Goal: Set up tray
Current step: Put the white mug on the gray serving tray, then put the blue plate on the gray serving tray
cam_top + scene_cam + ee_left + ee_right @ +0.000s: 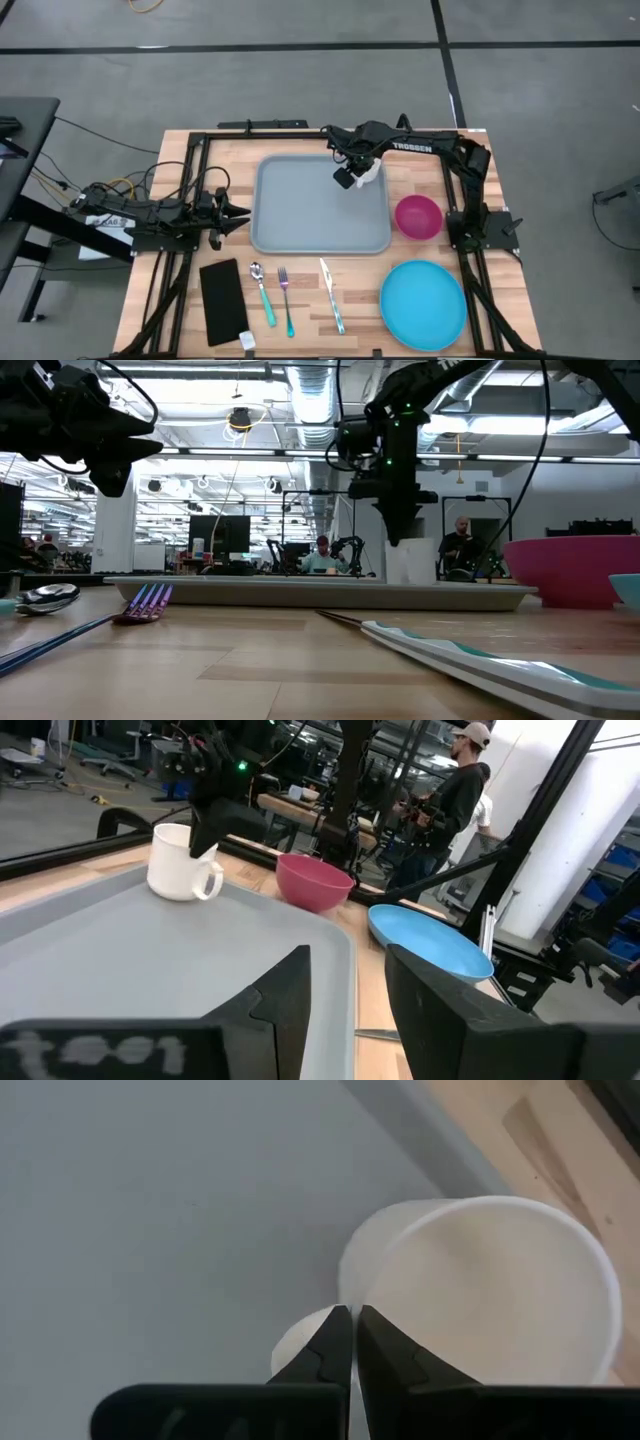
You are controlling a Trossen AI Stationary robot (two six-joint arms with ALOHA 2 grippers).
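The grey-blue tray (300, 215) lies flat in the middle of the table. A white mug (372, 176) stands upright on its base in the tray's far right corner, handle (300, 1342) toward the tray's middle. My right gripper (347, 180) points down right above the mug, at the spot where handle meets rim (350, 1320); its fingers are shut with only a sliver between them. My left gripper (235, 213) waits open at the tray's left rim (340, 935), fingers pointing level across the tray (350, 1010). My right gripper hangs with its shut fingertips (335, 1330) at the mug's rim beside the handle, coming from above. I cannot tell whether they touch the mug. The mug stands on the tray floor (150, 1200).
A pink bowl (418, 216) stands right of the tray and a round blue plate (423, 304) lies nearer the front. Along the near edge lie a black napkin (223, 300), a spoon (262, 292), a fork (286, 298) and a knife (331, 294). People stand in the room beyond.
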